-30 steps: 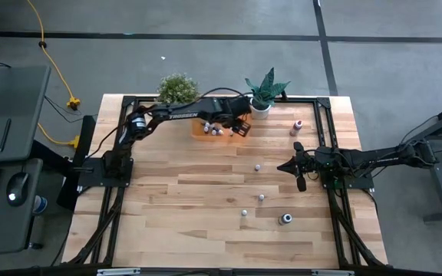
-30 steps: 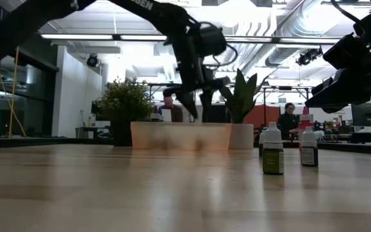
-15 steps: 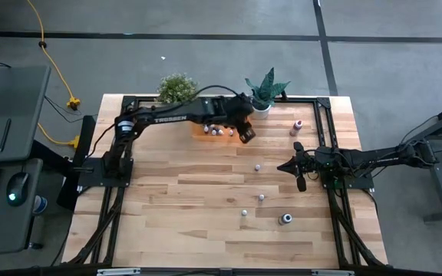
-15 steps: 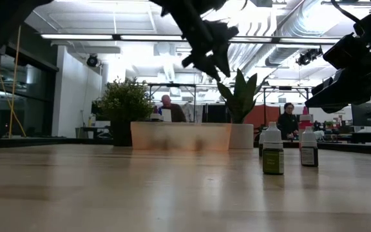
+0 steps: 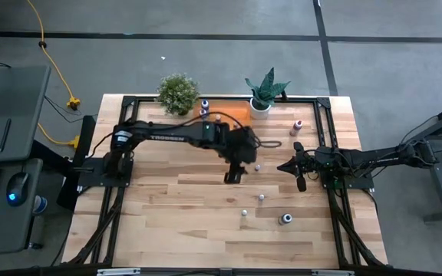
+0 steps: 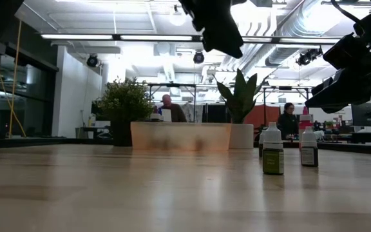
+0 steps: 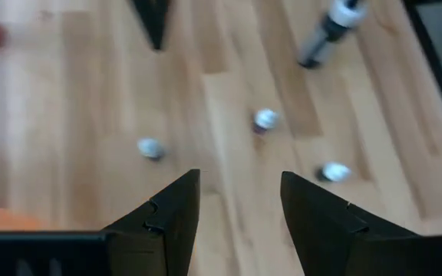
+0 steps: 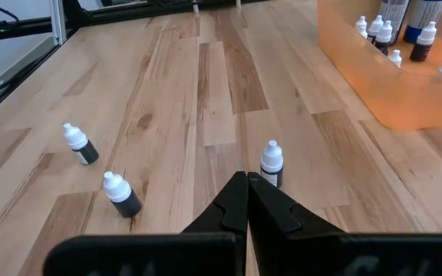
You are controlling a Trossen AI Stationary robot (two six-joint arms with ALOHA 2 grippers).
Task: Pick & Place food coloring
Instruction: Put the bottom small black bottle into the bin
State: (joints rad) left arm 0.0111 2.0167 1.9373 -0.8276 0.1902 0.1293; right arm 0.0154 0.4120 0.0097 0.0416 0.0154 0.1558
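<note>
Holding the left gripper (image 7: 239,181) above the middle of the table (image 5: 167,192), pointing downward, with its fingers (image 7: 176,201) standing partly apart and gripping nothing. Looking down past those fingers at three small white-capped bottles (image 7: 264,120) standing loose on the wood below, apart from one another, with a larger dark bottle (image 7: 328,27) farther to the near right.

Keeping the right gripper (image 8: 245,180) parked low at the right side of the table, pointing left, fingers pressed together on nothing, one loose bottle (image 8: 271,162) standing just ahead of its tip.

Leaving more bottles (image 8: 382,31) standing upright inside the orange tray (image 5: 232,111) at the far edge, between the bushy plant (image 5: 177,92) and the spiky plant (image 5: 267,90). Leaving a pink bottle (image 5: 297,126) alone near the far right corner.

Showing, in the low view, two bottles (image 6: 272,151) upright side by side on the right, and two people (image 6: 171,108) sitting in the room beyond the table.
</note>
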